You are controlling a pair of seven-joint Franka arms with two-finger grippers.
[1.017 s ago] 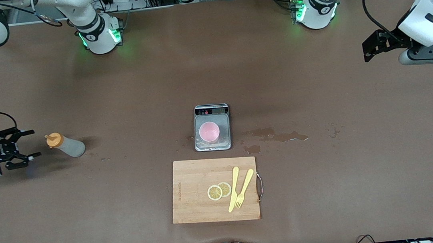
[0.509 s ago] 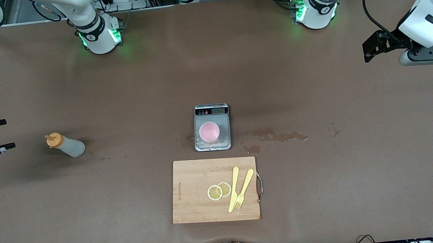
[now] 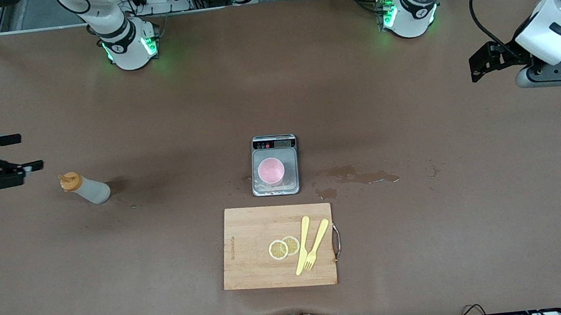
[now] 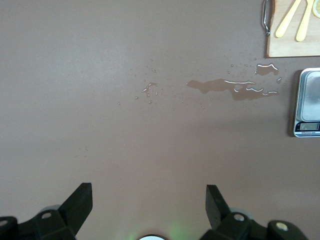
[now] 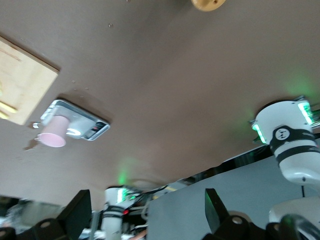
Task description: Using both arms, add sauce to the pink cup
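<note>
Sauce [image 3: 84, 189] is in a squeeze bottle that stands upright on the brown bench [image 3: 151, 113], toward the right arm's end, with the orange cap on top. The pink cup [image 3: 271, 171] stands upright on the platform of a small kitchen scale [image 3: 272, 142] near the middle of the bench; in the right wrist view the cup [image 5: 52, 134] is seen on the same scale [image 5: 95, 129]. A wooden cutting board [image 3: 252, 233] lies nearer to the front camera than the scale, and on it are two lemon slices [image 3: 283, 247], a yellow knife [image 3: 302, 245] and a yellow fork [image 3: 316, 244]. A wet spill [image 3: 360, 175] is on the bench beside the scale, toward the left arm's end. The right hand [image 3: 14, 153] is in the air at the right arm's end of the bench, near the bottle's cap but not touching it, with its fingers [image 5: 80, 205] wide apart and nothing between them. The left hand [image 3: 479, 61] is in the air over the left arm's end of the bench, well apart from the cup, and its fingers [image 4: 82, 197] are also apart and hold nothing.
</note>
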